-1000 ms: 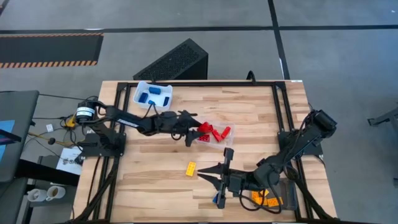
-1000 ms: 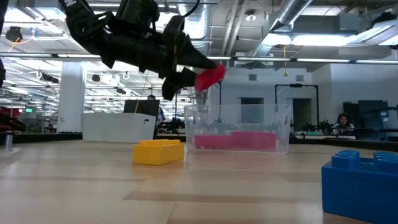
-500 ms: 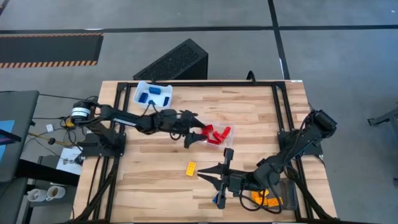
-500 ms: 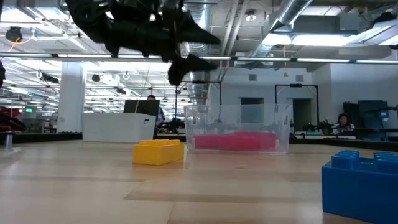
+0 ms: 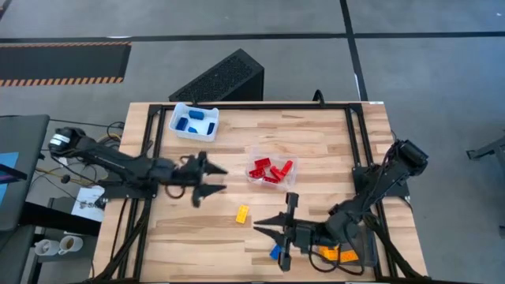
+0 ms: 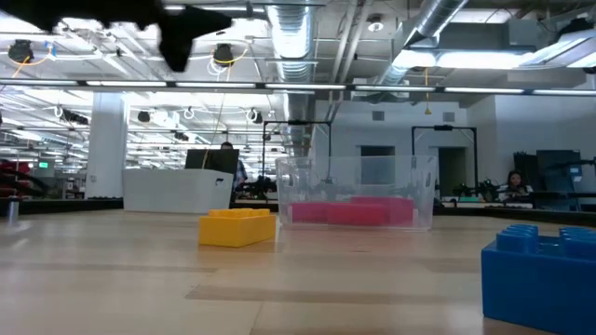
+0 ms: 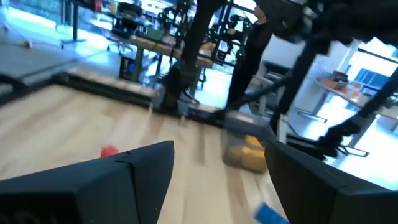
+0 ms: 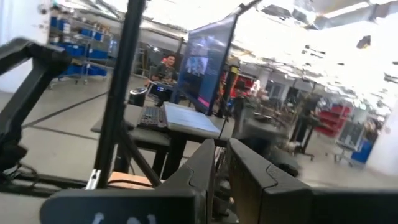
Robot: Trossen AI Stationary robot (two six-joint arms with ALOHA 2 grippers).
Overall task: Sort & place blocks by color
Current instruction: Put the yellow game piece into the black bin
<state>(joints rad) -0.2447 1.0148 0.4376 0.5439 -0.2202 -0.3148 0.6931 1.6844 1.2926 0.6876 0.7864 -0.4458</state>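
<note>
My left gripper (image 5: 218, 180) hovers open and empty over the table's left half, pointing level toward the right; in the low view it shows at the top left (image 6: 196, 20). Several red blocks (image 5: 270, 170) lie in a clear tray (image 6: 424, 191) at mid-table. A yellow block (image 5: 242, 213) (image 6: 237, 226) rests flat on the wood. A blue block (image 5: 274, 252) (image 6: 540, 272) lies at the near edge, beside my right gripper (image 5: 256, 222), which is slightly open, empty and held above the table. More blue blocks (image 5: 194, 121) sit in a white tray at the far left.
A tray with orange blocks (image 5: 335, 252) sits under my right arm at the near right corner. A black frame (image 5: 252, 106) runs along the table's far and side edges. Bare wood lies between the yellow block and the white tray (image 5: 180, 111).
My left gripper has opened and let go of a red block, which now lies in the clear tray. The gripper has then drawn back toward the table's left edge and risen, staying open and empty.
</note>
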